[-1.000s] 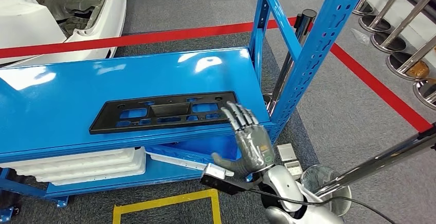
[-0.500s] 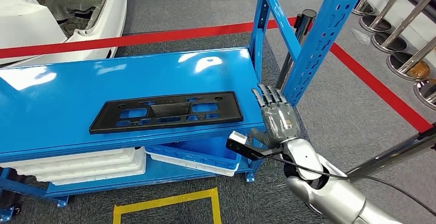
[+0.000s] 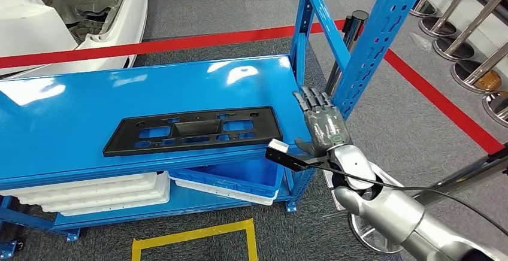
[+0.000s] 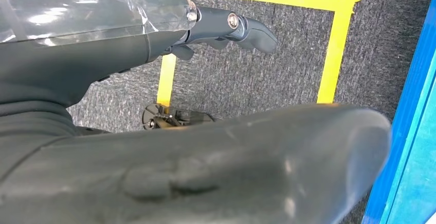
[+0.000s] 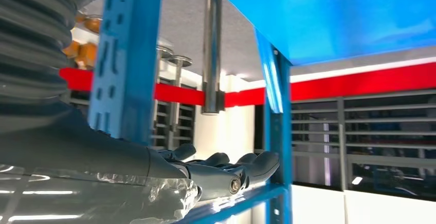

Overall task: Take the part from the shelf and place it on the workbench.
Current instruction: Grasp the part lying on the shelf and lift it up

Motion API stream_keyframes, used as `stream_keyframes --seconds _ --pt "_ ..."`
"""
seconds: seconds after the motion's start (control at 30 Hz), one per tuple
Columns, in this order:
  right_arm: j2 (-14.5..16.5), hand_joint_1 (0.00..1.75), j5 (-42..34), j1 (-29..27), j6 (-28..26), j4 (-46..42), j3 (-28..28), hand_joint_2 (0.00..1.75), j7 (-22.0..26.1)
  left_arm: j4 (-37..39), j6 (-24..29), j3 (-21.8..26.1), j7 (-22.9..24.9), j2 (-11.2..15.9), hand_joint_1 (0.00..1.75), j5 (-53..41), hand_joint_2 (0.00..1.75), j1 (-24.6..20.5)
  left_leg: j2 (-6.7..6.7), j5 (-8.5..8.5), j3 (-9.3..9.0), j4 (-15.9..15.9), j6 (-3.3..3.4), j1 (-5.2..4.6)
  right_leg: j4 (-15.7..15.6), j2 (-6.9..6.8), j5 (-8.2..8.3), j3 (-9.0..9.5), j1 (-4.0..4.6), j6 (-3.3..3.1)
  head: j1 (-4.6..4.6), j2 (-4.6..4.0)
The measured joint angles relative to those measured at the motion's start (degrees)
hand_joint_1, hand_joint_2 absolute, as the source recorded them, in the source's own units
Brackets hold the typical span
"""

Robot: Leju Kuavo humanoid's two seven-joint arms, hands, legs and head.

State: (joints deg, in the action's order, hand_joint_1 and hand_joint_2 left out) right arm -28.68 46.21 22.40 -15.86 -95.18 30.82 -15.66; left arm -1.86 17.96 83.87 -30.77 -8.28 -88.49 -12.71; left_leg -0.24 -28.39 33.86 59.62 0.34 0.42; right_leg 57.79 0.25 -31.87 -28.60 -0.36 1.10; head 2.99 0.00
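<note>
The robot's right hand (image 3: 320,126) hovers with its fingers extended and apart, holding nothing, just past the right end of the blue shelf (image 3: 72,123) and close beside the shelf's perforated blue upright (image 3: 374,48). The right wrist view shows the fingertips (image 5: 265,163) well above the shelf's edge. The left hand (image 4: 226,26) hangs low over grey carpet marked with a yellow tape square (image 4: 337,44); its thick thumb fills the foreground, and whether its fingers are spread or curled cannot be told.

The black plastic mounting panel (image 3: 191,130), a long flat plate pierced with rectangular cut-outs, lies flat near the shelf's front edge, its right end near the right hand but apart from it. It looks light and fairly stiff, though thin enough to flex if lifted by one end alone, and its smooth face may slip on the glossy paint. The likeliest hold is a pinch on the right end or front rim, or fingers hooked through a cut-out.

Against the frame one second ago, the right hand has swung from below the shelf's front edge out and up to the shelf's right end; over the last half second it has edged slightly closer. The panel has not moved.
</note>
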Motion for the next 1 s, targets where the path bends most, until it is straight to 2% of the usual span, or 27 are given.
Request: stream_keyframes --seconds 0.4,1.0 --pt "0.01 0.00 -3.33 4.59 -0.35 3.31 4.73 1.75 3.28 0.00 0.01 0.00 0.39 0.00 0.00 -1.38 0.00 -0.25 -0.02 0.01 0.01 -0.01 -0.01 0.00 0.01 -0.01 0.00 0.00 0.00 0.00 0.00 0.00" --pt "0.19 0.00 -5.69 6.63 -0.56 6.26 8.42 1.75 5.51 0.00 0.01 -0.02 0.58 0.00 0.00 -1.45 0.00 -0.35 -0.02 0.01 0.00 -0.02 -0.01 0.00 0.01 -0.01 0.00 0.00 0.00 0.01 0.00 0.00"
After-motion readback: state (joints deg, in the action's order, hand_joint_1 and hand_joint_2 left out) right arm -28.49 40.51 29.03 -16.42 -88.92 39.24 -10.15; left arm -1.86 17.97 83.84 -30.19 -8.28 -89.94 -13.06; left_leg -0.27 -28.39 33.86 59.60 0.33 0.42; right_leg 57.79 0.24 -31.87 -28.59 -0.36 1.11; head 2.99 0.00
